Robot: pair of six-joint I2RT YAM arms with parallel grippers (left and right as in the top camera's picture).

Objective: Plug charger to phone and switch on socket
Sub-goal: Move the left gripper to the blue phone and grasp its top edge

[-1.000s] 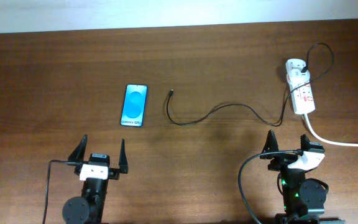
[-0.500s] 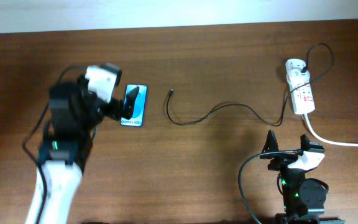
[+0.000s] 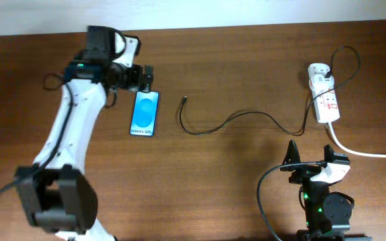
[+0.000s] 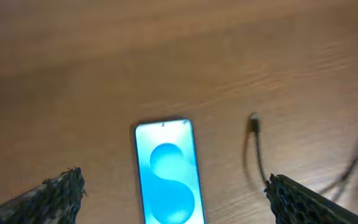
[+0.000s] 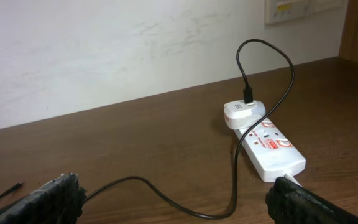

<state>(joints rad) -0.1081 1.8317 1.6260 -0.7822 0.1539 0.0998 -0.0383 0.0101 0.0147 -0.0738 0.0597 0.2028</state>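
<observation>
The phone [image 3: 145, 114] lies flat on the wooden table, its blue screen up. It also shows in the left wrist view [image 4: 166, 171]. My left gripper [image 3: 143, 79] hovers open over the phone's far end, its fingers [image 4: 58, 196] wide to either side, holding nothing. The charger cable [image 3: 240, 119] runs from its small plug tip [image 3: 184, 100] right of the phone to the socket [image 3: 325, 100]. The plug tip also shows in the left wrist view [image 4: 254, 124]. My right gripper [image 3: 309, 155] is open and empty near the front edge, facing the socket [image 5: 266, 143].
A white adapter [image 3: 318, 71] sits in the socket's far end with the black cable looping from it. The thick white lead [image 3: 367, 152] runs off to the right, close to my right gripper. A pale wall rises behind the table.
My left arm has swung up from the table's front edge to the far end of the phone. The right arm, phone and cable have not moved.
</observation>
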